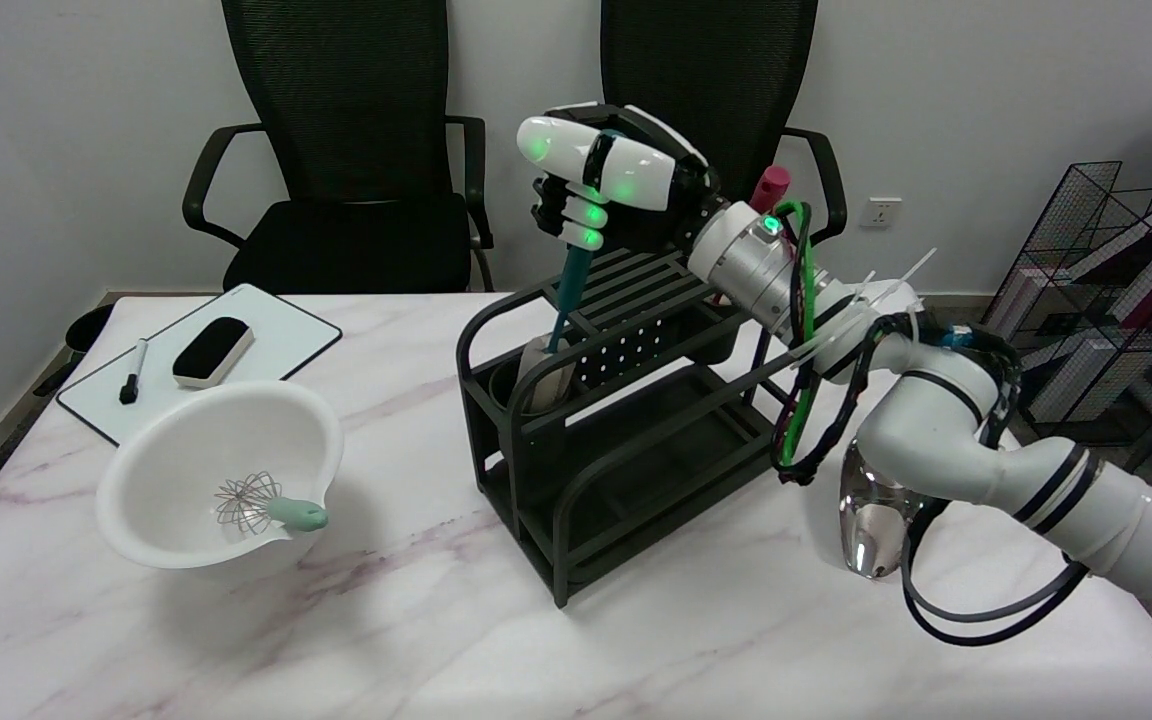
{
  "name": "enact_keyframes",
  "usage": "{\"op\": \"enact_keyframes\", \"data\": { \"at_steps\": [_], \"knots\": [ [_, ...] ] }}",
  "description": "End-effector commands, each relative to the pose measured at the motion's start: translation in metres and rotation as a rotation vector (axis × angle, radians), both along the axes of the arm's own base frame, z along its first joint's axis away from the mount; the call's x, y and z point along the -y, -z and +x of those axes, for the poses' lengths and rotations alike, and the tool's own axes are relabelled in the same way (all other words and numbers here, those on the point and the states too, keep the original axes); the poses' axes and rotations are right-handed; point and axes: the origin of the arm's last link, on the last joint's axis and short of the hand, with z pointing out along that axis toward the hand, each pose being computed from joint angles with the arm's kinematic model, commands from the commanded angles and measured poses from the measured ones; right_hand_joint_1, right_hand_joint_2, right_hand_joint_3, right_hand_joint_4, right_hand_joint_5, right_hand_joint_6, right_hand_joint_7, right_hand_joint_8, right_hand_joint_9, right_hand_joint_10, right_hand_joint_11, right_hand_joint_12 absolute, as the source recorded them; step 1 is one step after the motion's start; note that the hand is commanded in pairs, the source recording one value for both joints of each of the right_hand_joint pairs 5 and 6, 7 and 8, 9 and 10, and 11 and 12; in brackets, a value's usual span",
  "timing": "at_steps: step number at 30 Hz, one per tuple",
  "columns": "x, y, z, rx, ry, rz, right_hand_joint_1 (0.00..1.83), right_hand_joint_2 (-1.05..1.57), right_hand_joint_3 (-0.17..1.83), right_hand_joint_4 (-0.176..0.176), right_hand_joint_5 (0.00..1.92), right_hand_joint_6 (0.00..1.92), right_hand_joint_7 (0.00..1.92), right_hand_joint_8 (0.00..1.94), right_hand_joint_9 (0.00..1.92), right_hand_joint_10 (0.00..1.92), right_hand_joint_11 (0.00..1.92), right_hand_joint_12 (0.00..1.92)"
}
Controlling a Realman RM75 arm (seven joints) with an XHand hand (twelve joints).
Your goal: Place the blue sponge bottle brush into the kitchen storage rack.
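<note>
The blue sponge bottle brush (568, 300) stands nearly upright, its long axis leaning a little so that the handle end points up and toward the right while the pale sponge head (543, 372) points down. The sponge head sits inside the round cup at the near left end of the kitchen storage rack (604, 440), partly hidden behind the rack's curved top rail; whether it touches the cup's bottom cannot be told. The teal handle rises out of the cup and ends inside the right hand (604, 190).

The fingers (576, 218) are clenched around the top of the handle, wrapped closely with no gap showing, and green lights glow on them. The hand hangs above the left end of the rack, and the white arm runs back from it to the lower right, with black and green cables looped around its wrist.

The rack is dark, with a slatted upper shelf, a perforated panel below it and a lower tray, and it stands in the middle of the marbled tabletop (436, 640). Just beside the rack's right end, under the arm, stands a shiny chrome object (871, 520). Well apart to the left lies a white bowl (221, 470) holding a small whisk (266, 502) with a pale green handle. Behind the bowl rests a whiteboard (276, 345) carrying a black eraser (213, 351) and a marker (133, 372).
</note>
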Motion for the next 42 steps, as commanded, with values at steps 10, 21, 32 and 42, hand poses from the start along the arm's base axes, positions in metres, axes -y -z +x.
{"op": "enact_keyframes", "data": {
  "at_steps": [10,21,32,42],
  "knots": [
    [0.006,0.013,-0.014,0.025,0.029,0.018,1.06,1.57,0.3,0.0,1.92,1.92,1.92,1.92,1.92,1.92,1.92,1.92],
    [0.006,0.018,-0.026,0.063,0.025,0.031,1.05,1.57,0.3,0.0,1.92,1.92,1.92,1.92,1.92,1.92,1.91,1.91],
    [0.006,0.017,-0.028,0.058,0.016,0.032,0.99,1.57,0.32,0.0,1.92,1.92,1.91,1.91,1.87,1.87,1.71,1.71],
    [0.006,0.02,-0.03,0.067,0.02,0.035,0.86,1.54,0.46,0.0,1.79,1.79,1.59,1.59,1.54,1.54,1.22,1.22]
  ]
}}
